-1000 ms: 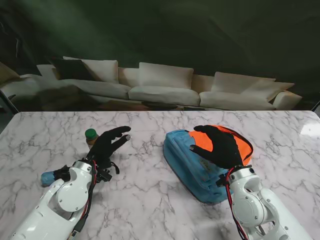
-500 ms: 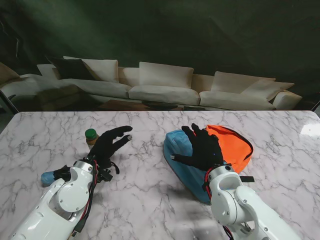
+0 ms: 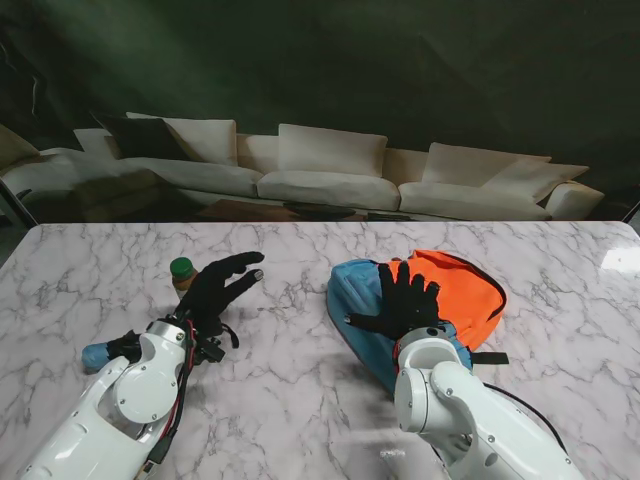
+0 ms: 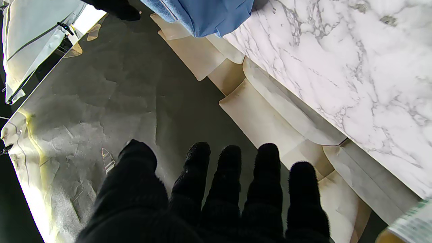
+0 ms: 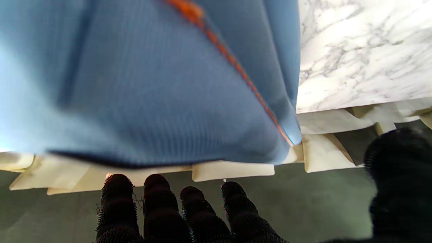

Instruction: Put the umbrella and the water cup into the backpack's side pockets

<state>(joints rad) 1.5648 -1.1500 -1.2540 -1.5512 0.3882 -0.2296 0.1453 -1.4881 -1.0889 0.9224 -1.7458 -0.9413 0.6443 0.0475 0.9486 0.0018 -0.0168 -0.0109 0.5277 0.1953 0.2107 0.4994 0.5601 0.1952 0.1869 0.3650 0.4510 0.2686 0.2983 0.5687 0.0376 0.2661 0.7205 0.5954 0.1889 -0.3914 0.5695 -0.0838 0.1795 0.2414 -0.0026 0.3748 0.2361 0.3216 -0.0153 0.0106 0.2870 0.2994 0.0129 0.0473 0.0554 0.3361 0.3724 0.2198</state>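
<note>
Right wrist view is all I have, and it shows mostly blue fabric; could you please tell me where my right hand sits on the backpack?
Observer: In the stand view, the right hand is spread open over the backpack, with its fingers where the blue side meets the orange panel.
Operator: Thank you. Where is the water cup?
Observer: A green-capped cup stands to the left of the backpack, just farther from me than the left hand, which is open and holds nothing.
Operator: And the umbrella?
Observer: A blue object, probably the umbrella, lies beside the left forearm and is mostly hidden by it.
</note>
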